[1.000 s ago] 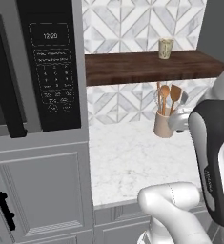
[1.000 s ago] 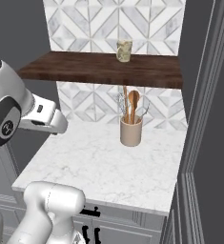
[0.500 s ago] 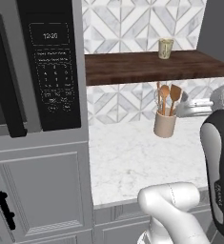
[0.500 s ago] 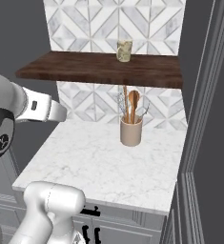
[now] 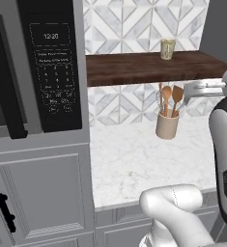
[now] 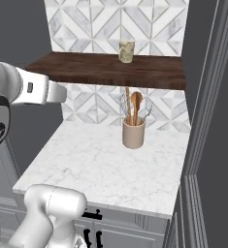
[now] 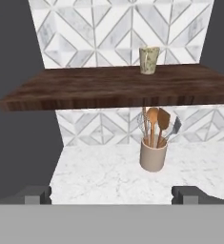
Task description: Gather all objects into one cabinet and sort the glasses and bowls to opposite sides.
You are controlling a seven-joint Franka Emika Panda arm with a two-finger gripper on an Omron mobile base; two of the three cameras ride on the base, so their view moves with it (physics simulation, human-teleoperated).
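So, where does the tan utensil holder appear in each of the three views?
Left base view: utensil holder right of centre, on the counter below the wooden shelf.
Right base view: holder at centre, near the backsplash.
Hand view: holder right of centre.
Shared landmark: the pale cup on the shelf, almost directly above the holder.

The microwave (image 5: 49, 67) shows "12:20" on its display at the top of its dark control panel; the keypad markings beneath are too small to read.
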